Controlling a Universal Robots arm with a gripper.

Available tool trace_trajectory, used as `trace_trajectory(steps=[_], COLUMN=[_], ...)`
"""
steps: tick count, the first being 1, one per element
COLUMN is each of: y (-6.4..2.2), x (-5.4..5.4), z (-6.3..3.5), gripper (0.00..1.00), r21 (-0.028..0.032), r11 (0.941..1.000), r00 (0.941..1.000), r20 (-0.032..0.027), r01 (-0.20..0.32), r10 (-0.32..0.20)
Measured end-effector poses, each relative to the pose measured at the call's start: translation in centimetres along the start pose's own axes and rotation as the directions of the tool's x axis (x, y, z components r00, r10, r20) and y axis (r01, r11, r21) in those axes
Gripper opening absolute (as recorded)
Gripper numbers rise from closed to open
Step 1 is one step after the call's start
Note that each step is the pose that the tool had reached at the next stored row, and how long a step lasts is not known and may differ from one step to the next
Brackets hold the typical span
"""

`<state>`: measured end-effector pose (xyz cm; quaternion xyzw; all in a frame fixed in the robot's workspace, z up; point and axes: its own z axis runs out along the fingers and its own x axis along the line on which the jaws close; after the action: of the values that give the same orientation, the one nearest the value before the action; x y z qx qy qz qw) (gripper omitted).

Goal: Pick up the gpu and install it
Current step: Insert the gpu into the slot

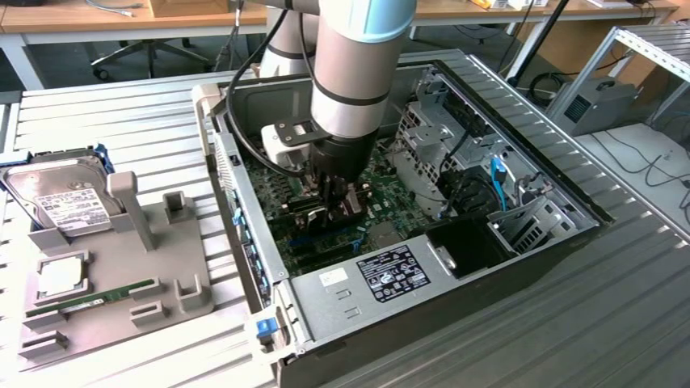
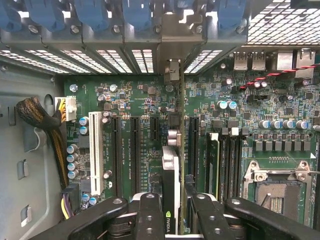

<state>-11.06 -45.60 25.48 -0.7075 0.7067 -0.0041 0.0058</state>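
Exterior view first: the grey robot arm [image 1: 351,73] reaches straight down into the open grey metal computer case [image 1: 250,267]. Its black two-finger gripper [image 1: 339,206] hangs low over the green motherboard [image 1: 275,190] near the middle of the case. From the gripper, the silver power supply box with a black label [image 1: 393,275] lies at about 5 o'clock, and the grey plastic parts tray [image 1: 173,259] sits outside the case at about 9 o'clock. A boxy silver hard drive with a white label [image 1: 60,198] stands at the tray's 11 o'clock corner, and a slim green RAM stick [image 1: 92,299] lies toward its 6 o'clock edge. In the wrist view the gripper [image 2: 172,212] is clenched on the gpu [image 2: 170,170], a thin flat dark card seen edge-on, with a black finger [image 2: 150,215] against each face. The gpu stands upright on its long edge over the motherboard [image 2: 145,100], parallel to the long black expansion slots [image 2: 135,150] and between two of them, its far end toward the grey perforated slot covers [image 2: 112,60]. Whether it is seated in a slot I cannot tell.
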Motion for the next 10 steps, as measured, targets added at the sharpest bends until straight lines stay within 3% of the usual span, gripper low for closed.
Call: trace_trajectory(steps=[10], y=[0.01], x=[0.0], z=[0.29], gripper=[0.27], r21=[-0.0001], r11=[1.0], r00=[1.0], r20=[-0.0003], r01=[0.0], r10=[0.0])
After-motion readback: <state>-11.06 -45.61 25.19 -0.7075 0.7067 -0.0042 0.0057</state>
